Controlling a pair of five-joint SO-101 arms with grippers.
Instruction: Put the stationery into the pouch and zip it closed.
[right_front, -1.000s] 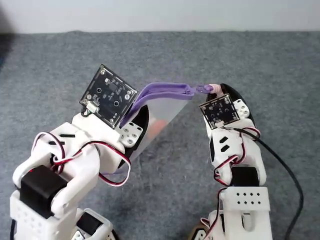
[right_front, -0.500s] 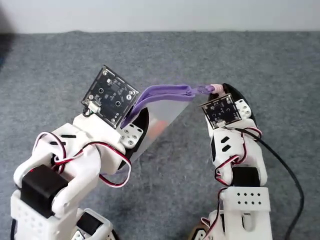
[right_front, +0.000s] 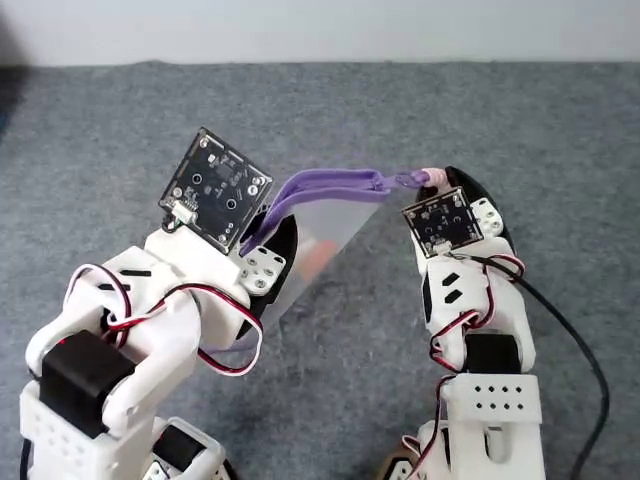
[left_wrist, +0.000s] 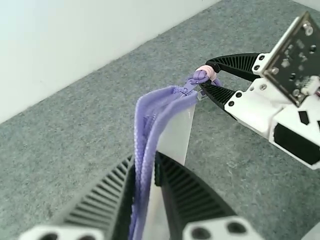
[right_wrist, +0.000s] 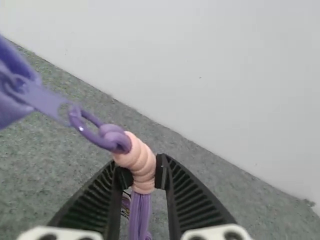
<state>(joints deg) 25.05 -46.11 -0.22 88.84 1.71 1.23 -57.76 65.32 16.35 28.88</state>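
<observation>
Left wrist view: left gripper (left_wrist: 145, 182) jaws clamp the pouch (left_wrist: 176, 135); right gripper (left_wrist: 207, 75) jaws pinch its zipper pull (left_wrist: 199, 77), well apart from the tabletop (left_wrist: 75, 130) edges.

The table (right_front: 400, 100) is covered all over with a grey, felt-like mat, which reaches the white wall (right_front: 320, 30) at the far side. A black cable (right_front: 585, 362) lies on the mat and runs from the right arm (right_front: 480, 340) toward the near edge. The pouch (right_front: 335, 215) is held up over the mat. Whether its lower corner touches the mat cannot be told.
</observation>
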